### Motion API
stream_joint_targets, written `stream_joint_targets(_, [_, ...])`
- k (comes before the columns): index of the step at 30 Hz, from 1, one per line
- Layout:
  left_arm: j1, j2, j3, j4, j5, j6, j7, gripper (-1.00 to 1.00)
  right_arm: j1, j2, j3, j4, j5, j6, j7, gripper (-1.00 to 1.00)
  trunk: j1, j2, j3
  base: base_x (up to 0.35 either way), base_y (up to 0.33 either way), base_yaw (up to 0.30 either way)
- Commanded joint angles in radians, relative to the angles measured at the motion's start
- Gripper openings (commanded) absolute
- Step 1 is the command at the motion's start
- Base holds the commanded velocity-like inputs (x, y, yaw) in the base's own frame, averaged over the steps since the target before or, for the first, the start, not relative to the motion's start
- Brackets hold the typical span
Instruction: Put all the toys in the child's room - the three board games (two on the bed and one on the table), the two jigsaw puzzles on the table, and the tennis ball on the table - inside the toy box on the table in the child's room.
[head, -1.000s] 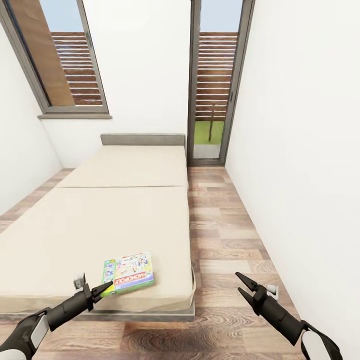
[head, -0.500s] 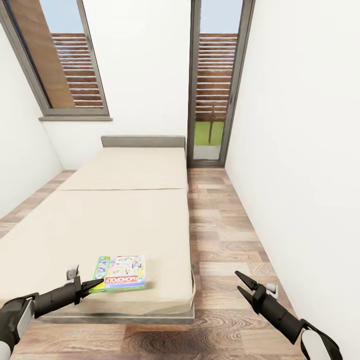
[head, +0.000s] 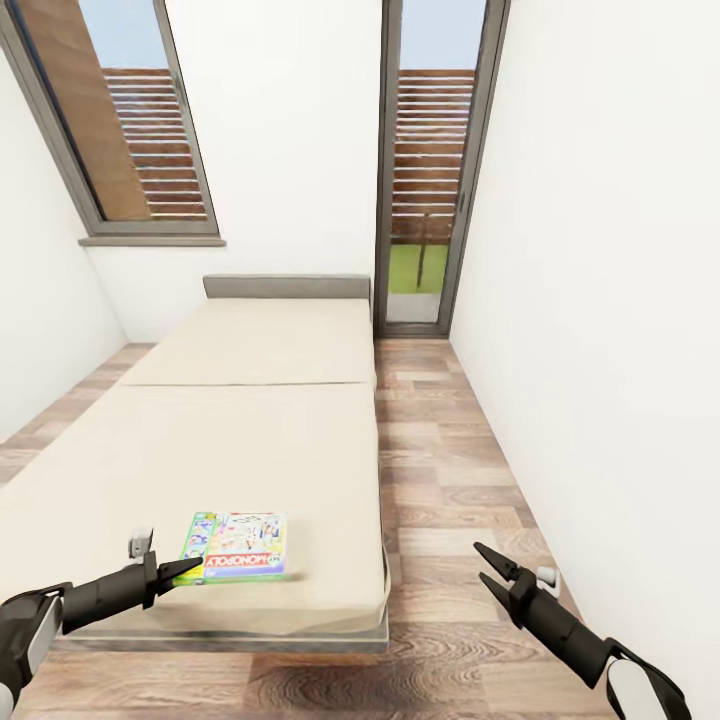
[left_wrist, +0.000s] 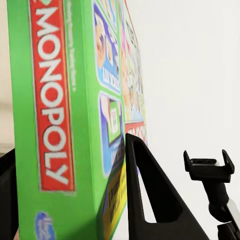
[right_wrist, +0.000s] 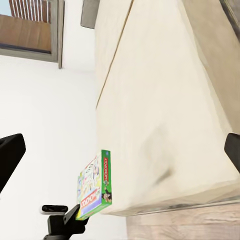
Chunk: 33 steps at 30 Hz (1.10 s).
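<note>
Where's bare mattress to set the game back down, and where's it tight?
Bare: the bed from the headboard down to the Monopoly board game, and the strip between game and the bed's floor-side edge. Tight: the near corner, where the left gripper is shut on the game's edge. The right gripper hangs open over the wood floor.

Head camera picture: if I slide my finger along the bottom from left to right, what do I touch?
Left gripper → Monopoly board game held up over the bed → wood floor → right gripper → white wall.
</note>
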Motion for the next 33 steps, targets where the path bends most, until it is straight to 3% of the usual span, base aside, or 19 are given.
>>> stream_joint_targets(1, [0.0,0.0,0.001,0.0,0.001,0.01,-0.003,-1.0,-0.001,0.0,-0.002,0.0,-0.002,0.007,0.001,1.0,-0.004,0.007,0.002,0.0,0.0,0.0])
stream_joint_targets(15, [0.0,0.023,-0.048,0.006,0.0,0.01,-0.005,-1.0,-0.001,0.005,-0.003,-0.002,-0.009,0.006,0.01,1.0,-0.058,0.105,0.046,-0.021,0.0,0.0])
stream_joint_targets(27, [0.0,0.038,-0.051,0.005,0.002,0.013,-0.009,-1.0,0.0,0.006,-0.002,-0.002,-0.009,0.009,0.013,1.0,-0.104,0.189,0.084,-0.047,0.0,0.0])
stream_joint_targets(33, [0.0,0.053,-0.051,0.005,0.001,0.017,-0.072,-1.0,0.0,-0.003,0.0,-0.04,-0.007,0.015,0.004,1.0,-0.127,0.231,0.103,-0.001,0.0,0.0])
